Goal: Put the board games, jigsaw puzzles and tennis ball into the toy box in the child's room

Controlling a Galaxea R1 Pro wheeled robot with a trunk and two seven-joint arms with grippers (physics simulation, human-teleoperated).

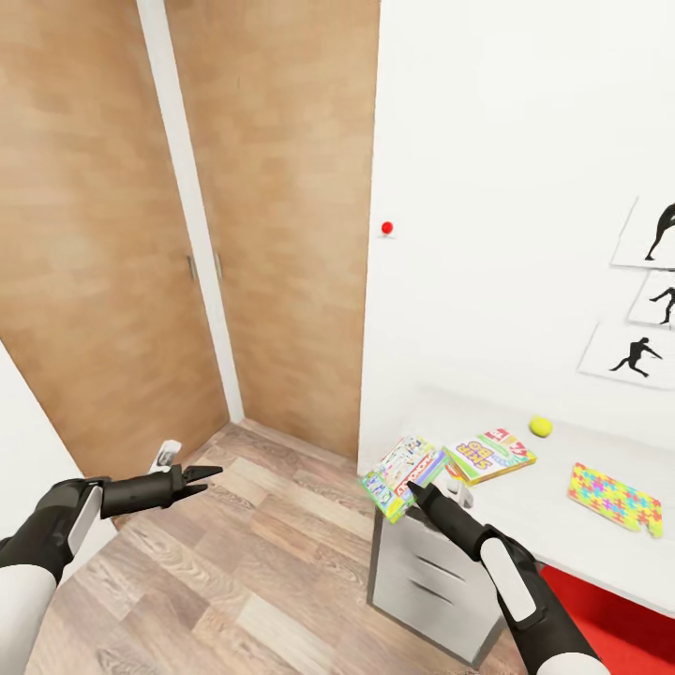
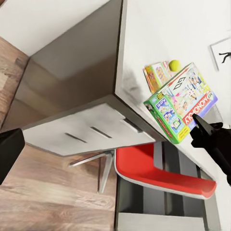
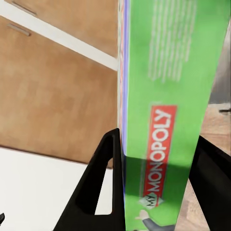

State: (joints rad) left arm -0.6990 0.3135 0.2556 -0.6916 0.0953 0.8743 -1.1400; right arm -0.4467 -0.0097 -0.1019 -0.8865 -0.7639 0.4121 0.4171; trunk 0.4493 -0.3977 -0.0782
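**Right hand gripping the green-edged board game at the corner of the counter**

Reading from left to right in the head view, we first see the wooden wardrobe doors (image 1: 112,234) and the plank floor (image 1: 262,562). Above the floor hangs our left hand (image 1: 208,475), its fingers standing apart and holding nothing. On the white wall beyond sits a small red button (image 1: 386,228).

Next comes the corner of the white counter (image 1: 553,516), with a grey drawer unit (image 1: 427,581) beneath it. Here our right hand (image 1: 414,489) holds the large green-edged board game (image 1: 403,475), which is tilted and juts out past the corner of the counter. In the right wrist view the two fingers (image 3: 103,187) sit on either side of the box's green edge (image 3: 168,96), which bears the Monopoly name. In the left wrist view the same box (image 2: 185,103) appears above a red chair seat (image 2: 159,171).

Just beside the held box, a second board game (image 1: 490,455) lies flat on the counter. Farther right rests the tennis ball (image 1: 540,427), near the wall. A jigsaw puzzle (image 1: 614,497) lies flat toward the right edge of the picture. Three silhouette pictures (image 1: 647,291) hang on the wall above.
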